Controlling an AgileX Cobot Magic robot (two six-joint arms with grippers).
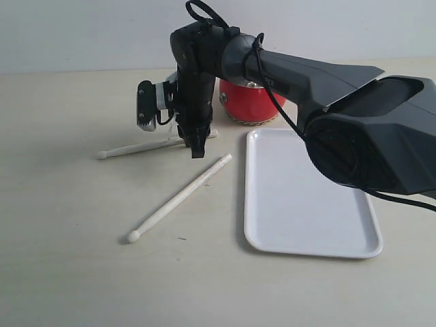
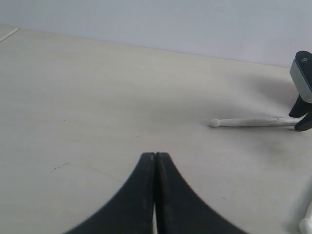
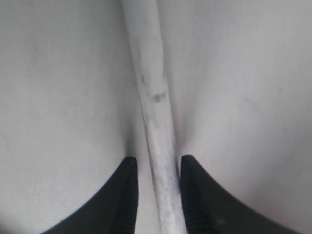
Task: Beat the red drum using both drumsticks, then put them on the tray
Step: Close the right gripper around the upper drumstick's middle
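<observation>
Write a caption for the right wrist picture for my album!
The right tool, open around a pale drumstick lying on the table.

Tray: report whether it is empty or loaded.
Empty: the tray is bare white; near drumstick and far drumstick lie on the table.

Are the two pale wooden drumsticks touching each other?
Apart. The exterior view shows bare tabletop between the far pale wooden drumstick and the near drumstick.

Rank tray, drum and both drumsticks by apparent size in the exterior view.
1. Tray, clearly largest.
2. Near drumstick and far drumstick: alike in length, not ranked.
3. Drum: narrower than the sticks are long, but partly hidden behind the arm.
</observation>
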